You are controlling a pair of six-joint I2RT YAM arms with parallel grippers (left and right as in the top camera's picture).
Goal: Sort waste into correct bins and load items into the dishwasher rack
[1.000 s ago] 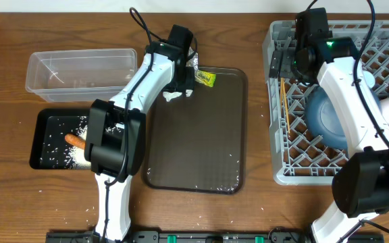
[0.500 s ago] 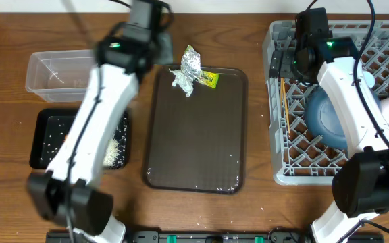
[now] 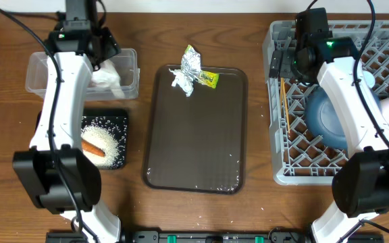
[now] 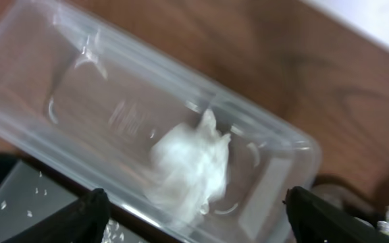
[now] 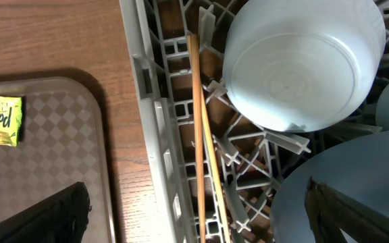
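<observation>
From above, my left gripper (image 3: 103, 48) sits over the clear tub (image 3: 36, 67), and its arm hides part of the tub. In the left wrist view its fingers (image 4: 90, 216) are wide apart, and the blurry white tissue (image 4: 188, 165) lies in the tub below them. In the right wrist view my right gripper (image 5: 196, 196) is wide and holds nothing, with the chopsticks (image 5: 196, 121) in the rack (image 5: 147, 101) right under it.

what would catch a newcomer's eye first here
The big grey dishwasher rack fills the right side, a large blue bowl and chopsticks in it. At far left, the left gripper hangs open over the clear tub, which holds crumpled white tissue. Crumpled foil and a yellow-green packet sit at the brown tray's far edge.
</observation>
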